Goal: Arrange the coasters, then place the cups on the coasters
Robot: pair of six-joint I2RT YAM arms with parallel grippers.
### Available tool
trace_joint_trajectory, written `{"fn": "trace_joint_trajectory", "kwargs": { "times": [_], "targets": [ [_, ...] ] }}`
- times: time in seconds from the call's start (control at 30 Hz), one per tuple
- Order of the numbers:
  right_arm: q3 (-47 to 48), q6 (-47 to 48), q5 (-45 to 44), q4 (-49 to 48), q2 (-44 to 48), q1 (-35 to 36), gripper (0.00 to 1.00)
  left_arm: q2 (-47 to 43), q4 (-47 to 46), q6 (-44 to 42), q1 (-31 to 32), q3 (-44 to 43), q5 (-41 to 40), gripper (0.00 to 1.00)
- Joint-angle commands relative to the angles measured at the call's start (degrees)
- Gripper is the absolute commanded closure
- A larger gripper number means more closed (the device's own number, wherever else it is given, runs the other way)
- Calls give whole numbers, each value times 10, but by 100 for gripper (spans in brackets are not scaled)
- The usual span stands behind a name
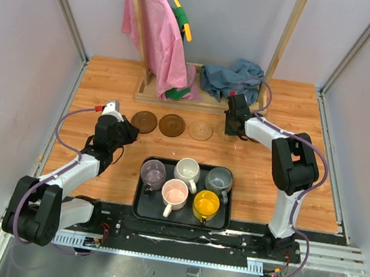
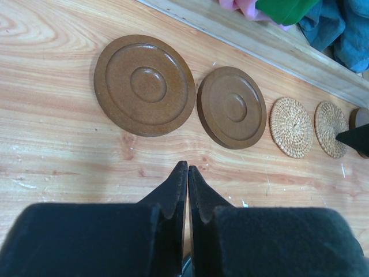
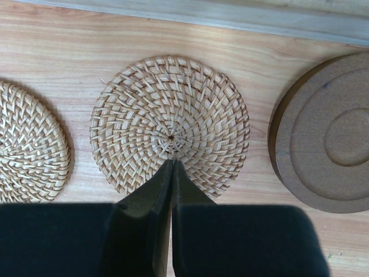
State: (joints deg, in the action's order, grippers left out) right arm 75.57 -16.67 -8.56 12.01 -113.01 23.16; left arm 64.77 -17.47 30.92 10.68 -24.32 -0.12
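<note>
The five coasters (image 2: 232, 107) lie flat in one row on the wooden surface (image 1: 96, 86), on the far side of the black tray (image 1: 148, 210), between the tray and the wooden rack (image 1: 288, 36). Going from the tray's left end to its right end, I count two dark wooden ones, two woven ones and one more dark one. They sit near each other but do not touch.

Each coaster is round, so it has no long side. The row itself is the long line, and it runs side to side along the tray's far edge.

The five cups (image 1: 174, 194) all stand inside the tray with their mouths up. The pink one's handle points to the tray's near edge.

My right pincer (image 3: 173, 167) is clenched tight and grasps nothing. Its tip is over a woven coaster (image 3: 170, 115), just on the near side of its centre, and I cannot tell if it touches. My left pincer (image 2: 187, 173) is clenched and empty too, just on the tray side of the two dark coasters at the left.

I think the coaster step is almost done. Next come the cups. One pincer must back off toward the tray, let its fingers spread, grab a cup by its rim or handle, lift it and set it down in the middle of a coaster.
</note>
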Motion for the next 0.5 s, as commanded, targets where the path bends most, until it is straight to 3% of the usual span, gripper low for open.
{"fn": "trace_joint_trajectory", "kwargs": {
  "times": [0.0, 0.47],
  "targets": [
    [-29, -9, 6, 66, -8, 10, 98, 5, -15, 0, -2, 0, 1, 93],
    [-42, -19, 2, 72, 16, 20, 98, 7, -18, 5, -2, 3, 2, 93]
  ]
}}
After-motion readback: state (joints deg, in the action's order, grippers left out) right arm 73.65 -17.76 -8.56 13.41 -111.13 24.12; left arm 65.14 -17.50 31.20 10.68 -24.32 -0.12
